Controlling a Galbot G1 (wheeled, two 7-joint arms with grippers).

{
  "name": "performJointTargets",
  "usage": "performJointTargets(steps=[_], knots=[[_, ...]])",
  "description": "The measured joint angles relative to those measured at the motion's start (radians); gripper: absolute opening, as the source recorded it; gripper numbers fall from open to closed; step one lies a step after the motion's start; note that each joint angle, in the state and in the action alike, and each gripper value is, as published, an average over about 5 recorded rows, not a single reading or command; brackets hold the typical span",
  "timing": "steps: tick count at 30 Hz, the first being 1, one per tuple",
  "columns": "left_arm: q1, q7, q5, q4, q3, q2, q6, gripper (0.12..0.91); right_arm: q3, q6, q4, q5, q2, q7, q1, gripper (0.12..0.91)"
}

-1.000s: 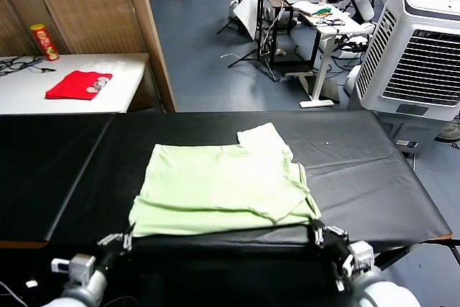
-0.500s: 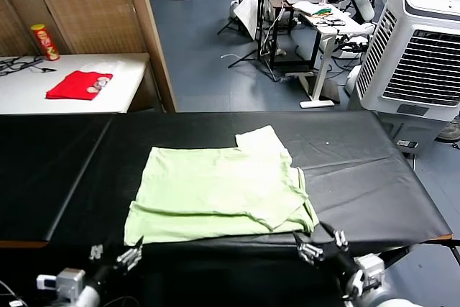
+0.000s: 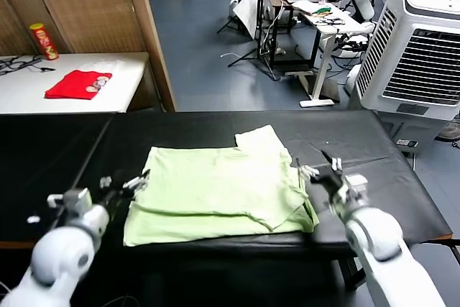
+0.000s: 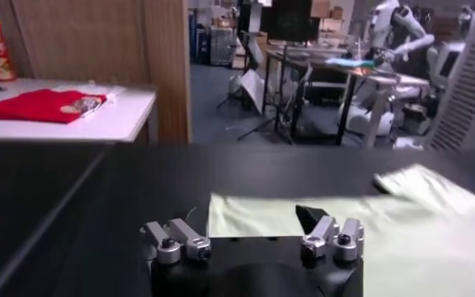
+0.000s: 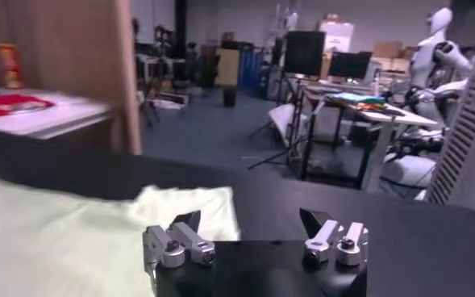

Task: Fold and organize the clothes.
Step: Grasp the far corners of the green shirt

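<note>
Head view: T-shirt folded flat on black table, lying between the two grippers. Left gripper raised at the shirt's left edge, jaws spread wide, nothing held. Right gripper raised at the shirt's right edge, jaws likewise apart and empty. One sleeve sticking out at the shirt's far corner, beyond and inward of the right gripper. Red garment on white side table, well beyond the left gripper; can farther off still. Cooler well out past the right gripper.

Left wrist view: left gripper parted, empty, over the table. Shirt just ahead of the fingertips and off toward the right arm's side. Red garment far ahead on the side table.

Right wrist view: right gripper parted, empty. Shirt under and ahead of one finger, spreading toward the left arm's side; bare table ahead of the other.
</note>
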Motion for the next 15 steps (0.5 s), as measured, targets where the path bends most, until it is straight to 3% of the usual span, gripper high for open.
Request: performJointTargets(steps=[9, 15], knots=[[-0.264, 0.017, -0.028, 0.307, 0.136, -0.029, 0.069, 0.798, -0.102, -0.060, -0.322, 0.011, 0.072, -0.034, 0.248, 0.798], [-0.354, 0.049, -0.005, 0.432, 0.178, -0.052, 0.060, 0.798, -0.119, -0.047, -0.447, 0.007, 0.121, -0.069, 0.304, 0.798]])
